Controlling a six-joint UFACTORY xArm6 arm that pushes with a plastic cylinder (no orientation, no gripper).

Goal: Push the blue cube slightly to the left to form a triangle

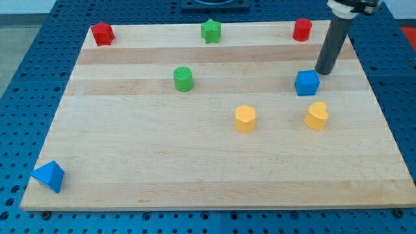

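The blue cube (307,82) sits on the wooden board (162,162) at the view's right, above the yellow heart block (316,116). My tip (324,71) rests just to the upper right of the blue cube, very close to its top right corner; whether it touches I cannot tell. A yellow hexagonal block (245,119) lies to the lower left of the cube.
A red block (301,29) stands at the top right, a green star-shaped block (210,30) at the top middle, a red block (102,33) at the top left. A green cylinder (183,78) sits left of centre. A blue triangular block (49,176) lies at the bottom left corner.
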